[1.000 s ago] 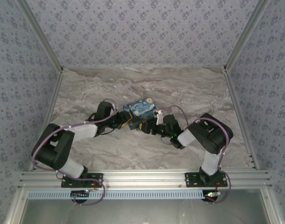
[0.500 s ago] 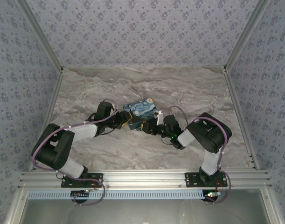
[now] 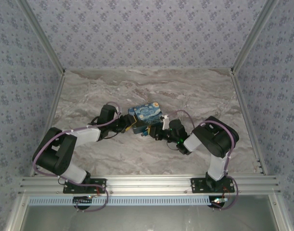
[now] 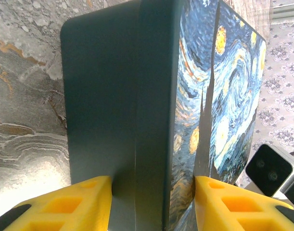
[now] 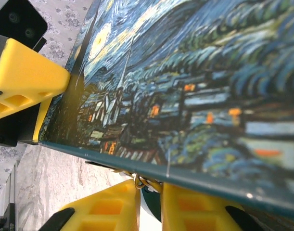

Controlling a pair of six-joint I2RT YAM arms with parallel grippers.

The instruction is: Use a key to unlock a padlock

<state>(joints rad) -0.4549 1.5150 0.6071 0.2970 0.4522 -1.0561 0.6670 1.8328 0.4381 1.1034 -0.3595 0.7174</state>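
My left gripper (image 3: 132, 126) is shut on the blue-and-yellow starry-night tin box (image 3: 146, 113), which lies flat on the table. In the left wrist view its yellow fingers (image 4: 74, 202) press the box's (image 4: 137, 96) dark side and its painted face. Just under the box's lower rim (image 5: 185, 175), my right gripper (image 5: 150, 192) is closing in front of the tiny teal padlock (image 5: 155, 201). A thin silvery loop (image 5: 139, 182) shows above the fingers. The key is hidden.
The box and both grippers meet mid-table on the marbled top (image 3: 185, 91). The left gripper's yellow finger (image 5: 26, 77) sits at the box's far end in the right wrist view. Patterned walls (image 3: 147, 29) and metal rails close in the table.
My right gripper's jaws have nearly come together in front of the padlock on the box. The left gripper keeps its hold and the box has barely shifted.
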